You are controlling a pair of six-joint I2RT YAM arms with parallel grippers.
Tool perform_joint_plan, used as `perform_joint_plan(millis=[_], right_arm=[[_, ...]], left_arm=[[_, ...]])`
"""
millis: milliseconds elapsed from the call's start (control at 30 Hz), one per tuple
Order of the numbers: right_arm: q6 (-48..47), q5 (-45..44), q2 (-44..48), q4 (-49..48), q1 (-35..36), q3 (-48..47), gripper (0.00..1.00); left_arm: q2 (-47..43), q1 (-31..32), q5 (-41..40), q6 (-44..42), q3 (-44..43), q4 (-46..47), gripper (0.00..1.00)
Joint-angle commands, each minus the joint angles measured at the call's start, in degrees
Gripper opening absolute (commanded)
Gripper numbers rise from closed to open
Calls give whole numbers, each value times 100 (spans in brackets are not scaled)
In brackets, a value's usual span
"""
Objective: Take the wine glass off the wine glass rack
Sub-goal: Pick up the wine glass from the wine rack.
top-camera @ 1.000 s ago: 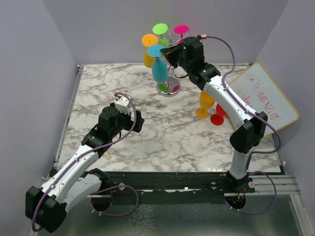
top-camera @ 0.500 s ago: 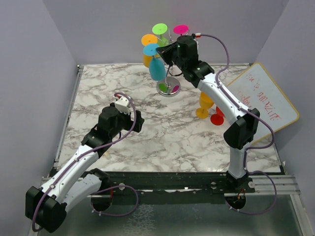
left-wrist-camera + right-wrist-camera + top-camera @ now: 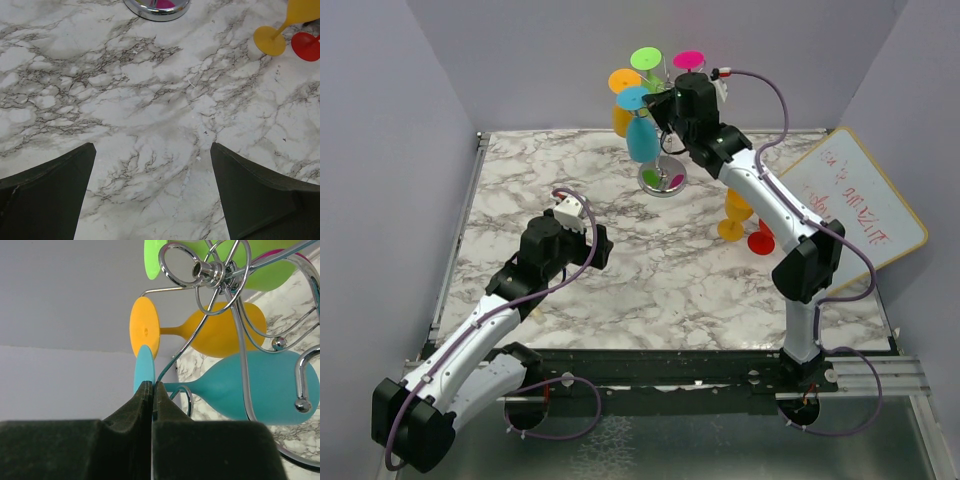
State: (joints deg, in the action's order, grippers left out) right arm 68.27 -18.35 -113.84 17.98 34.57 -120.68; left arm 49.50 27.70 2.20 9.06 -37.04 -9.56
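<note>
At the lower left of the top view the left arm (image 3: 510,290) sits low over the marble table (image 3: 520,190), well apart from everything that matters; its wrist camera shows the left jaws spread wide with only bare marble between them, holding nothing. Moving to the upper middle of the frame, the wine glass rack (image 3: 662,180) stands on its shiny round base near the back edge of the table, with coloured glasses hung upside down from its scroll arms: an orange glass (image 3: 220,332), a green glass (image 3: 645,58), a pink glass (image 3: 688,60), and in front the blue wine glass (image 3: 642,140). The right arm (image 3: 760,190) reaches up to it, and from the right wrist camera the right jaws look closed almost flat together, with the thin edge of the blue wine glass's foot (image 3: 144,367) rising out of the slit between them. I take that for a pinch on the foot, though the actual contact is hidden. So the grasp seems made, and the step in hand is the lift-off: the stem lies in the wire cradle, bowl hanging beside the chrome hub (image 3: 205,271). The next move, I'd say, calls for drawing the glass outward along its wire slot, keeping it level so foot and bowl clear the curls and the orange neighbour. Further right, a yellow glass (image 3: 735,215) and a red glass (image 3: 760,242) stand on the table, with a whiteboard (image 3: 860,205) at the right edge.
</note>
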Motion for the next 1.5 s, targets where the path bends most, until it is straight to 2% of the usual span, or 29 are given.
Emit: perform_joint_plan(millis=[0,800,1467], right_arm=[[-195,-677,191,-64,41,130,1],[108,-1110,895,-804,42,1129,1],[-120,-1419,978,-965,108,1283,1]], left_arm=[[34,-46,102,17,-106,-76,99],[47,-55,164,26,-111,-81,99],[55,-56,185,52,-111,-81,99]])
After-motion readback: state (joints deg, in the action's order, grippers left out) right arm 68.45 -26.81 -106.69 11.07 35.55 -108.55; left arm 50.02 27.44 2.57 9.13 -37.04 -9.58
